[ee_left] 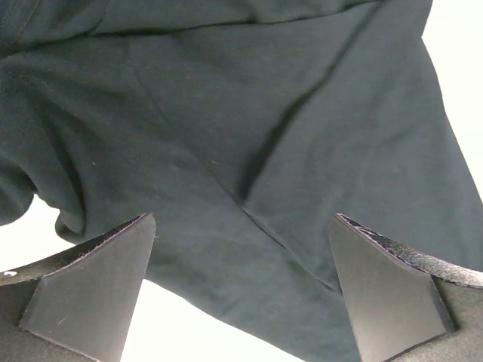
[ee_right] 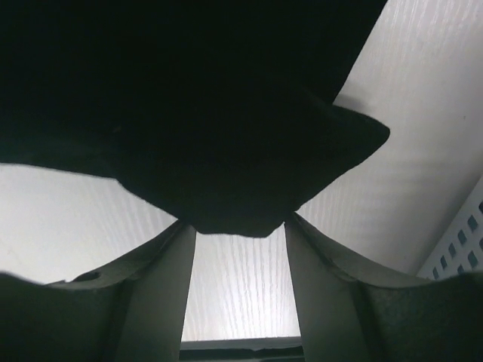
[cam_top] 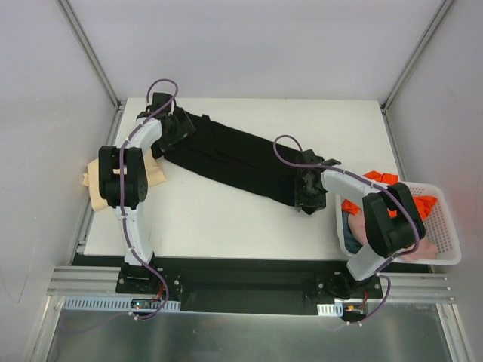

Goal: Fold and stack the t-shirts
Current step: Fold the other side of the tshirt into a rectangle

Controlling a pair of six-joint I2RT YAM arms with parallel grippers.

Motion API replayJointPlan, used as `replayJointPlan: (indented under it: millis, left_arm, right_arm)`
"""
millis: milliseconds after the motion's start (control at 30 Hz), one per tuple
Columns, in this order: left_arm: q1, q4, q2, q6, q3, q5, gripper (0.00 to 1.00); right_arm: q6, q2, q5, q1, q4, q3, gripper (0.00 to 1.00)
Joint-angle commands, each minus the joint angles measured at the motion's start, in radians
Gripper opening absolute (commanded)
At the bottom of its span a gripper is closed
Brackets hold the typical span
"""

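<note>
The black t-shirt (cam_top: 234,158) lies folded into a long strip, running diagonally from the table's far left to its middle right. My left gripper (cam_top: 175,124) hovers over the strip's far-left end. In the left wrist view it (ee_left: 241,219) stands wide open over the dark cloth (ee_left: 226,113), and nothing is pinched. My right gripper (cam_top: 308,194) is at the strip's near-right end. Its (ee_right: 240,222) jaws are half narrowed, a gap still shows between them, and a corner of the black cloth (ee_right: 211,113) sits at the fingertips. A pale tan t-shirt (cam_top: 94,185) lies at the table's left edge.
A white mesh basket (cam_top: 453,241) stands at the right edge, just beside my right arm. It holds an orange shirt (cam_top: 377,181) and a pink one (cam_top: 426,249). A corner of the basket (ee_right: 468,234) shows in the right wrist view. Bare white table (cam_top: 226,226) lies in front of the black strip.
</note>
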Motion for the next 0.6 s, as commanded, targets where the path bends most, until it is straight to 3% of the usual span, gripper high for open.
replayJointPlan:
  millis: [0,100,300,467,567]
  left_arm:
    - [0.008,0.007,0.043,0.001,0.022,-0.035,0.99]
    - [0.008,0.007,0.070,0.005,0.033,-0.044,0.99]
    - [0.009,0.006,0.100,0.009,0.053,-0.055,0.99]
    - [0.019,-0.008,0.116,0.018,0.070,-0.070,0.99]
    - [0.019,-0.019,0.129,0.025,0.085,-0.111,0.99]
  right_arm:
    - [0.023,0.016,0.071,0.005,-0.008,0.036,0.54]
    - [0.018,0.016,0.103,0.004,-0.007,0.024,0.54]
    - [0.005,0.052,0.083,0.002,-0.010,0.038,0.35]
    - [-0.009,-0.004,0.111,0.002,-0.120,0.022,0.16]
    - [-0.017,-0.062,0.169,0.002,-0.197,0.013,0.14]
